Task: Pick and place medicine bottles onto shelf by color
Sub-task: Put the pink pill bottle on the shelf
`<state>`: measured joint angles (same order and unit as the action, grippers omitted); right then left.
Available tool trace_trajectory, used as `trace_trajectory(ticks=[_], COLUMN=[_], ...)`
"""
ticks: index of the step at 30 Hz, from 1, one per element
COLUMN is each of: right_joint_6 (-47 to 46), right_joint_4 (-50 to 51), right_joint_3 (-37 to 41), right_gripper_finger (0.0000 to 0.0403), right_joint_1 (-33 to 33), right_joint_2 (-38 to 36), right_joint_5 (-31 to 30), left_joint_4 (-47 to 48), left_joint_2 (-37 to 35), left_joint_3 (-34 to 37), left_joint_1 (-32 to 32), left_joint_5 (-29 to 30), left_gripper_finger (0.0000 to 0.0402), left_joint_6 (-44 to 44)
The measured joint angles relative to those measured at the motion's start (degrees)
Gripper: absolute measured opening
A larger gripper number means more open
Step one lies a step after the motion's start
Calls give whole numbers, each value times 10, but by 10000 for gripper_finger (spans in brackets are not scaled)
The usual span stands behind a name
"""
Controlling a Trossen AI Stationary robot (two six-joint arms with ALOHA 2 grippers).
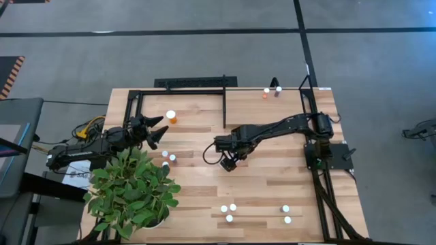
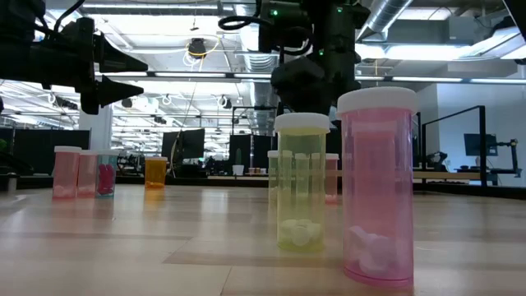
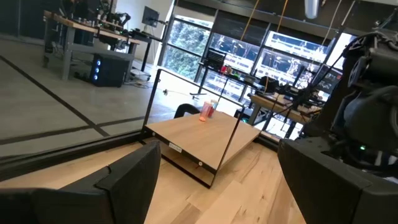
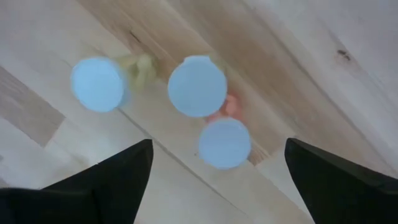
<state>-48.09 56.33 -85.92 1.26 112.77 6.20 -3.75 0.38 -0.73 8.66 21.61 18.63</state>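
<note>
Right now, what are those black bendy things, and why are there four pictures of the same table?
They are two robot arms, each ending in a two-finger gripper. One picture looks down from above, one looks across from down low, and two come from cameras on the arms' wrists. The left gripper is open near one orange bottle that stands on the table. The right gripper is open over the middle of the table; its camera sees three white caps below. More little bottles stand around, and there is a leafy plant. Neither gripper holds anything.
</note>
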Motion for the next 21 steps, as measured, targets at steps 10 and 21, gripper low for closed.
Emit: trace_trajectory(ticks=[10,21], right_joint_6=[6,1], right_joint_4=[-37,-52], right_joint_3=[25,38], right_gripper_finger=[336,264], right_joint_1=[-3,-4], right_joint_2=[0,0], right_joint_5=[1,12], left_joint_4=[0,0], left_joint_2=[0,0], left_joint_3=[0,0], left_joint_1=[0,0], left_joint_5=[0,0], left_gripper_finger=[312,312], left_joint_6=[0,0])
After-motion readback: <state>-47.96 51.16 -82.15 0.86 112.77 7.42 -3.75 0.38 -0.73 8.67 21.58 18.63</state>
